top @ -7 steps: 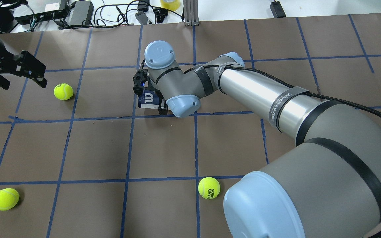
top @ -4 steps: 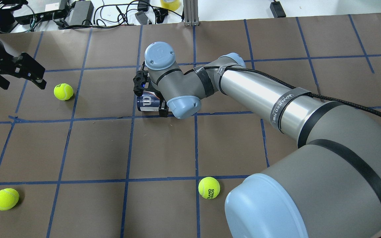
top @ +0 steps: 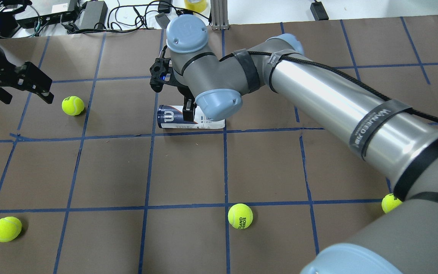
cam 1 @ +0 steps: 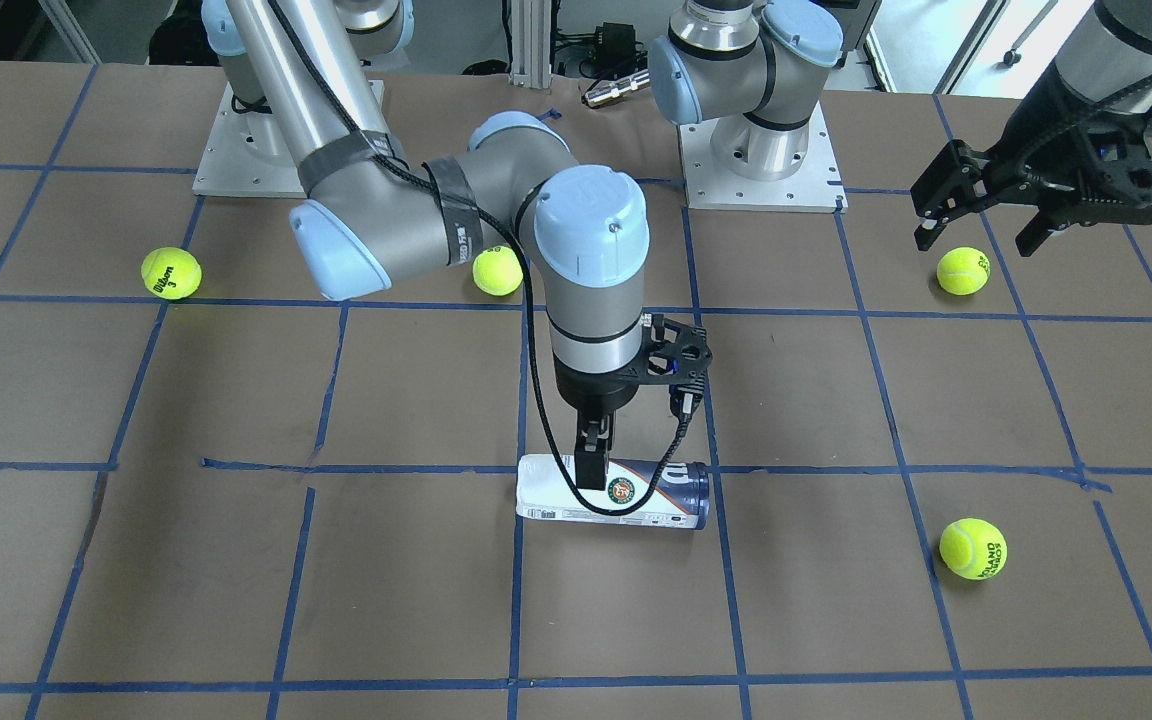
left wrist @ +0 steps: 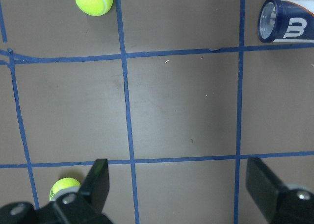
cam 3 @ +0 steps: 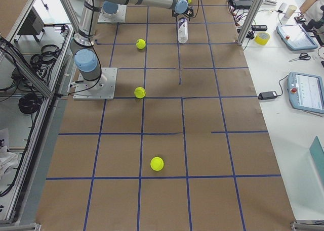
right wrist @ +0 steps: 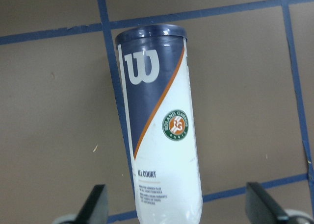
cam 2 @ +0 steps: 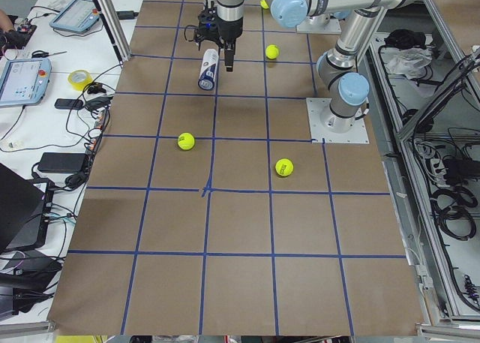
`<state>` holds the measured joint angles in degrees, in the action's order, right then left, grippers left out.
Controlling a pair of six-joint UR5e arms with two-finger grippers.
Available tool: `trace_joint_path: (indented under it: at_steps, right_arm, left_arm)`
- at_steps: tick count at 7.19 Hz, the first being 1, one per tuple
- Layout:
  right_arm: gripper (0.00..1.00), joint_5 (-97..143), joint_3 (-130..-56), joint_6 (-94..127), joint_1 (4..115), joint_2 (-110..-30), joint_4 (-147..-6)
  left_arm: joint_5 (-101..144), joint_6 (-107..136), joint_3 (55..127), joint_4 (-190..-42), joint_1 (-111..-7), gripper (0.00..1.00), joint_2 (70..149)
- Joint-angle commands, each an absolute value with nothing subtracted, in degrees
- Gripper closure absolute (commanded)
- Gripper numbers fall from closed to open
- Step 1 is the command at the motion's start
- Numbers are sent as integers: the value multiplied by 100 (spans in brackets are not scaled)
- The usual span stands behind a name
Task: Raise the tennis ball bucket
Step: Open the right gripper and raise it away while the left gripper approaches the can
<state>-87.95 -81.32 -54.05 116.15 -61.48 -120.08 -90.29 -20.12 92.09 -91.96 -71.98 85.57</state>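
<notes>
**A:** Where are we in the lift?

**B:** Past the grasp, I'd say: the right gripper has let go and is rising. The bucket (cam 1: 626,495) lies on its side on the table (cam 1: 416,620). The right gripper (right wrist: 177,204) is straight over it, one finger either side of its white half.

**A:** Clamped?

**B:** No. The wrist view shows bare table between the fingers (right wrist: 95,204) and the bucket, so the jaws are spread and touch nothing.

**A:** So what next?

**B:** Keep the jaws open and move clear of the bucket, because a round, slick tube could roll. Then leave it lying on the table. The gripper need not drop lower: the tips are already above the bucket.

**A:** And the other arm?

**B:** The left gripper (cam 1: 976,235) is well away, off the bucket's navy end, jaws spread and empty.

**A:** Is there anything in the bucket?

**B:** The label hides most of it. No yellow shows through the clear lid in the left wrist view, so I judge it empty and therefore light. The balls (cam 1: 973,547) lie loose around the bucket, none touching it.
</notes>
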Motion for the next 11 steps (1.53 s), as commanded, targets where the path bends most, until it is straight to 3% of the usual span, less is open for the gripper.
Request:
trace_joint_path:
  at_steps: [1, 3, 6, 11]
  right_arm:
    - [0, -8597, -8147, -5379, 11130, -6792, -11166]
    - [0, -8124, -8174, -5327, 10261, -7248, -10542]
    - [0, -8235, -8148, -4749, 9309, -8119, -9417]
    - [0, -9062, -8200, -1590, 9247, -8684, -9158]
  left_arm:
    - [-8983, -1995, 9220, -9167, -7207, 0, 8665]
    - [-7690, -1995, 9499, -8764, -7225, 0, 8797]
    - [-6456, -1986, 10509, -6904, -7233, 0, 9411]
    - [-5407, -1978, 10564, -6163, -7373, 0, 10668]
